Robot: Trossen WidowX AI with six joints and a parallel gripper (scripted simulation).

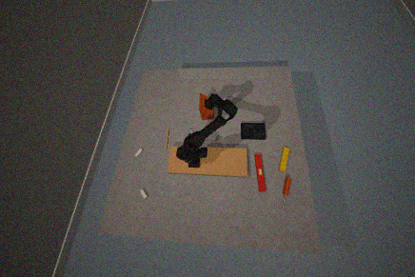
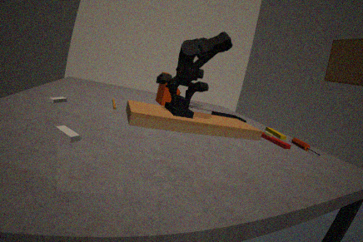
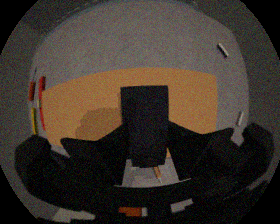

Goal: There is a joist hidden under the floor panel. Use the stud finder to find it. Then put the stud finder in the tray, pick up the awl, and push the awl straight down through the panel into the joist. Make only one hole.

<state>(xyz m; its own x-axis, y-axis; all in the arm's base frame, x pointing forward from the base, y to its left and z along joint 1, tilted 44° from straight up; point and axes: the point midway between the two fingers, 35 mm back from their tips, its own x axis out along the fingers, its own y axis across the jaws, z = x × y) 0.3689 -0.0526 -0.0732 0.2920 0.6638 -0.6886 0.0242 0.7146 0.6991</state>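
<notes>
Room: a plain indoor workspace, perhaps a workshop or lab; I cannot tell which.
Worktop: my grey tabletop (image 1: 224, 217) (image 2: 166, 185) carries the wooden panel (image 1: 224, 161) (image 2: 200, 125) (image 3: 191, 95).
Tools: beside the panel lie a red level (image 1: 261, 181) (image 2: 275, 140) (image 3: 42, 85) and, beyond that, an orange-handled awl (image 1: 286, 186) (image 2: 300, 144) (image 3: 32, 92).
Walls: pale and dark, well beyond the panel.
Floor: blue-grey, below it.
</notes>
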